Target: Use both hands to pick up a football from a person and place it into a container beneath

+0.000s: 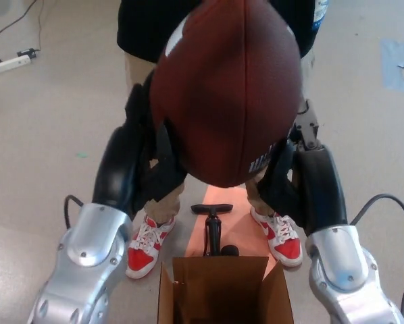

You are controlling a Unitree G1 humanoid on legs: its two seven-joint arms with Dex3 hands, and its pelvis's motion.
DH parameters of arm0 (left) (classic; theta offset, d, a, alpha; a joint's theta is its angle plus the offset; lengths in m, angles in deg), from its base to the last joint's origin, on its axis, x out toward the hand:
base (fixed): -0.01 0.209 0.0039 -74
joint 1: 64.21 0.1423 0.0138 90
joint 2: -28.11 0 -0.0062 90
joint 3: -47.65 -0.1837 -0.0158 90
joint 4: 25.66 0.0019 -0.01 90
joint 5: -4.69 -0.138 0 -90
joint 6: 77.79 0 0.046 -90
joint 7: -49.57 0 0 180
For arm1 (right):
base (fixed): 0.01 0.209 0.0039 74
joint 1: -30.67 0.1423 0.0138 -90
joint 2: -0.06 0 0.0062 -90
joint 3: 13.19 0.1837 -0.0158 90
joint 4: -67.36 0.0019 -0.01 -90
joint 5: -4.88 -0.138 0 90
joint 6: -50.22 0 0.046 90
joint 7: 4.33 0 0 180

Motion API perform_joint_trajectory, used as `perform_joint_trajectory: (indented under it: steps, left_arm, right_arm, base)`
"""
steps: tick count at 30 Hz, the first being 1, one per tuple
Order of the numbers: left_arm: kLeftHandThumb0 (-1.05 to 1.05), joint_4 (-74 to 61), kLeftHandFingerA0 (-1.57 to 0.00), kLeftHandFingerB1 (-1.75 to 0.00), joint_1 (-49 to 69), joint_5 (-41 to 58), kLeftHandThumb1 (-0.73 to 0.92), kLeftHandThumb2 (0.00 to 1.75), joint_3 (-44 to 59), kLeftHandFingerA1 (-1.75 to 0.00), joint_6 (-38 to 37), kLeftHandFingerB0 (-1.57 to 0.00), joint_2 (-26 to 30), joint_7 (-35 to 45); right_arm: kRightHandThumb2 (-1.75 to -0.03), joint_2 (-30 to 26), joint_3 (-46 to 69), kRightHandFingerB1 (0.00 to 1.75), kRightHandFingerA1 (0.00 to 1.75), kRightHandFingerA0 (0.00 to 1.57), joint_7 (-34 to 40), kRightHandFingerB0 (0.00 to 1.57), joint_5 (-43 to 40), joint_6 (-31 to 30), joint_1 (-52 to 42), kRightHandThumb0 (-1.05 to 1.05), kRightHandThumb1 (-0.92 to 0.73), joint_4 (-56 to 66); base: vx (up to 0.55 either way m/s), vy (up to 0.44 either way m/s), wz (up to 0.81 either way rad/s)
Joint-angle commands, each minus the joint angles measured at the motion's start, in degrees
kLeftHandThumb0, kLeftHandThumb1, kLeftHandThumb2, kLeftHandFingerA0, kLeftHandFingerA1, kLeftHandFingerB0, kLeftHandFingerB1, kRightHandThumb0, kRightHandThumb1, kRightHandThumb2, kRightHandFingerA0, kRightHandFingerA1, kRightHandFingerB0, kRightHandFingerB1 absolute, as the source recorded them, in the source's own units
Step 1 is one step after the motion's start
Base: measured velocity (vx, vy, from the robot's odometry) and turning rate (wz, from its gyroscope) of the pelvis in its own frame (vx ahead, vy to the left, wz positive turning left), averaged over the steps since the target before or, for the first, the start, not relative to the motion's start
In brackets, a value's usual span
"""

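Now football (229,88) btwn left hand (144,158) & right hand (290,172)

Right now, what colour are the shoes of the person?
Red and white, with white laces; the shoes show in the head view.

Football (225,88): dark brown, pebbled leather, a seam running lengthwise down its middle, white stripe near upper left, small white print low on its right side. Long axis roughly vertical in the head view, point down. Held up in the air, directly above the cardboard box (222,293). Box: brown, top flaps open, upright, interior dark.
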Motion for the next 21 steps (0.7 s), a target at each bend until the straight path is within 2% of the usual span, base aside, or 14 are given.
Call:
perform_joint_trajectory:
  steps: [1,2,3,4,5,9,10,14,15,19,20,21]
  left_arm:
    - [-0.75,7.8,-0.02,-0.19,-2.2,2.1,0.75,1.0,-0.3,-0.14,-3.6,-0.01,-2.5,6.2]
    - [-0.71,9.7,0.0,-0.21,-2.4,1.7,0.92,0.71,-0.2,-0.16,-4.7,0.0,-2.6,6.5]
    - [-0.74,11.2,0.0,-0.21,-2.5,1.1,0.79,1.12,-0.3,-0.19,-5.3,-0.02,-2.5,6.6]
    - [-0.74,12.4,0.0,-0.21,-2.6,0.8,0.79,1.12,-0.4,-0.19,-5.7,-0.02,-2.5,6.7]
    - [-0.7,14.2,0.0,-0.21,-2.8,0.5,0.92,0.74,-0.4,-0.14,-6.6,0.0,-2.4,7.1]
    - [-0.68,20.5,0.0,-0.21,-3.1,0.7,0.92,0.74,0.2,-0.12,-9.1,0.0,-2.9,8.5]
    - [-0.7,21.9,0.0,-0.19,-3.3,0.6,0.76,0.95,0.3,-0.11,-9.8,0.0,-3.0,8.8]
    - [-0.74,26.8,0.0,-0.16,-3.7,0.8,0.79,0.99,1.0,-0.09,-10.8,0.0,-3.8,9.4]
    - [-0.74,29.0,0.0,-0.17,-3.8,2.6,0.81,1.11,2.2,-0.15,-9.7,0.0,-4.5,10.5]
    - [-0.75,33.6,0.0,-0.15,-4.6,3.3,0.83,1.1,4.0,-0.13,-10.7,0.0,-5.2,12.2]
    - [-0.77,36.6,0.0,-0.12,-5.1,3.0,0.86,1.11,4.6,-0.1,-12.4,0.0,-4.8,13.4]
    - [-0.8,38.5,0.0,-0.1,-5.4,2.8,0.86,1.12,5.1,-0.09,-13.1,0.0,-4.3,14.3]
  right_arm:
    - [-1.12,-0.2,-0.9,0.05,0.01,0.0,-3.5,0.0,0.8,1.8,2.8,-0.79,-0.88,-5.9]
    - [-1.11,-0.4,-0.8,0.06,0.02,0.0,-3.5,0.0,0.8,2.0,2.9,-0.78,-0.88,-7.3]
    - [-1.1,-0.6,-0.7,0.08,0.03,0.0,-3.4,0.0,0.9,2.9,2.9,-0.74,-0.88,-8.7]
    - [-1.1,-0.7,-0.7,0.08,0.03,0.0,-3.3,0.0,0.9,3.6,2.9,-0.74,-0.88,-9.8]
    - [-1.09,-0.7,-0.6,0.07,0.02,0.0,-3.3,0.0,0.9,4.2,3.0,-0.75,-0.87,-11.3]
    - [-1.1,-0.7,-0.1,0.05,0.01,0.0,-3.8,0.0,0.3,5.0,3.0,-0.78,-0.87,-16.2]
    - [-1.1,-0.6,0.1,0.05,0.01,0.0,-3.9,0.0,0.2,5.7,3.1,-0.77,-0.87,-17.4]
    - [-1.11,-0.4,0.8,0.07,0.01,0.0,-4.3,0.0,0.0,6.9,3.5,-0.77,-0.88,-21.9]
    - [-1.1,-0.2,1.0,0.08,0.01,0.0,-4.3,0.0,-0.1,7.0,3.6,-0.76,-0.88,-24.1]
    - [-1.11,0.0,1.4,0.09,0.04,0.0,-4.2,0.0,0.3,8.8,4.5,-0.74,-0.88,-28.5]
    - [-1.0,0.4,1.8,0.1,0.04,0.0,-4.2,0.0,0.1,9.9,5.2,-0.69,-0.84,-31.6]
    - [-1.2,0.6,2.3,0.14,0.14,0.0,-4.1,0.0,-0.2,10.2,5.7,-0.76,-0.92,-33.7]
  base:
    - [0.0,0.0,0.0]
    - [0.0,0.0,0.0]
    - [0.0,0.0,0.0]
    - [0.0,0.0,0.0]
    - [0.0,0.0,0.0]
    - [0.0,0.0,0.0]
    - [0.0,0.0,0.0]
    - [0.0,0.0,0.0]
    - [0.0,0.0,0.0]
    - [0.0,0.0,0.0]
    - [0.0,0.0,0.0]
    - [0.0,0.0,0.0]
